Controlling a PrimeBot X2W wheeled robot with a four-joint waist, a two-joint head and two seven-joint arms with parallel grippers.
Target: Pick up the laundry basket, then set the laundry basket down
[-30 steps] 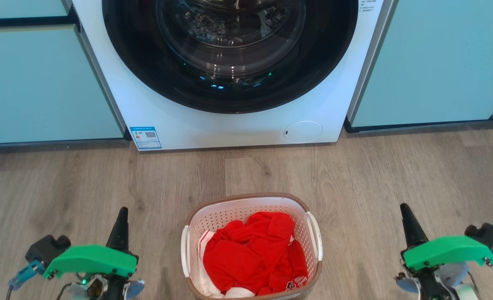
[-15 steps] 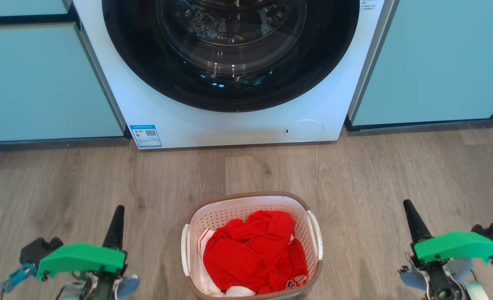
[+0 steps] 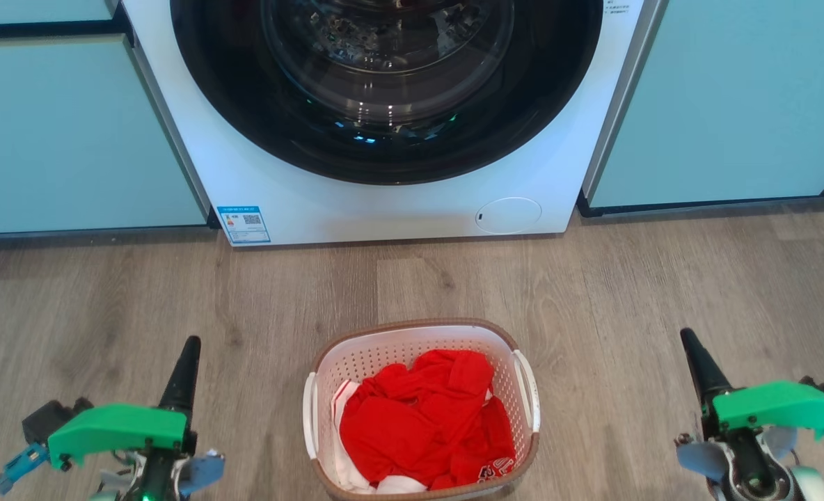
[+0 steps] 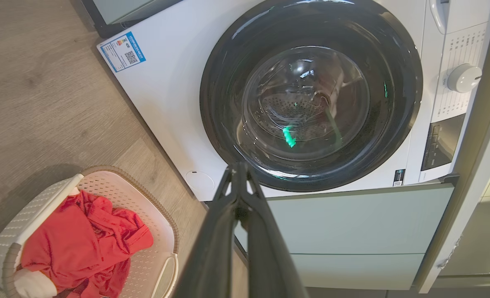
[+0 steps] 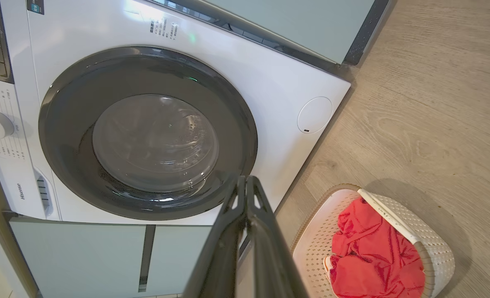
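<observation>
The laundry basket (image 3: 527, 400) stands on the wooden floor at the bottom centre of the head view, white and perforated with a brown rim and two white side handles, and holds red clothing (image 3: 426, 424). My left gripper (image 3: 191, 345) is shut, well to the basket's left, fingers pointing toward the washer. My right gripper (image 3: 687, 337) is shut too, well to the basket's right. Neither touches the basket. The left wrist view has the basket (image 4: 162, 219) at lower left and the shut fingertips (image 4: 238, 167); the right wrist view has the basket (image 5: 435, 248) at lower right and its shut fingertips (image 5: 245, 180).
A white washing machine (image 3: 314, 202) with a dark round door stands straight ahead, past the basket. Pale teal cabinet fronts (image 3: 71, 139) flank it on both sides. Wooden floor (image 3: 662, 278) lies between the washer and the basket.
Both grippers have moved outward, the left further left and the right further right, away from the basket. The camera has shifted slightly. The basket has stayed put on the floor.
</observation>
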